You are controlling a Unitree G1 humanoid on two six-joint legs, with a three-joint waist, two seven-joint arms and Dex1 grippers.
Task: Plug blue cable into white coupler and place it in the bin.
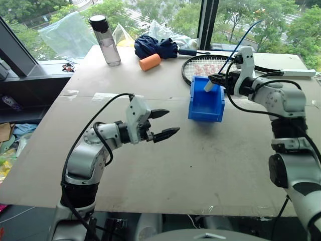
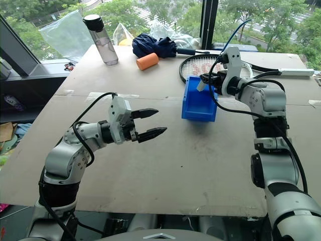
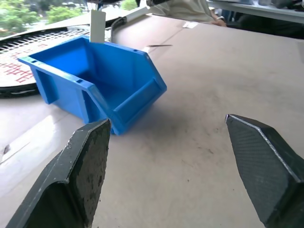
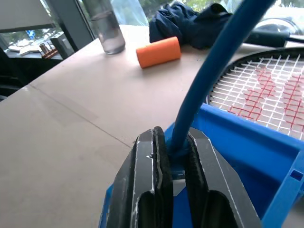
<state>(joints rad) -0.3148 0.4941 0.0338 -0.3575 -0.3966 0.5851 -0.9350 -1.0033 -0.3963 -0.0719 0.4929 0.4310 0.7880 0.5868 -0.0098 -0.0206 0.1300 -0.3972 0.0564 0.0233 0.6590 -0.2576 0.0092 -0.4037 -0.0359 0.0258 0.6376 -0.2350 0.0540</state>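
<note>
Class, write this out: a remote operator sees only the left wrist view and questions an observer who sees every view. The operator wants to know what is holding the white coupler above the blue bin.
Operator: A white coupler hangs over the bin. What holds it?
Observer: The right pincer is clamped on the blue cable just above it.
Operator: Where does the cable go?
Observer: It rises free above the pincer, over the racket.
Operator: And my left pincer?
Observer: The left pincer is open, apart from the bin, on its left side.

Windowside lab bench [image 1: 150, 165] (bare board top)
</note>
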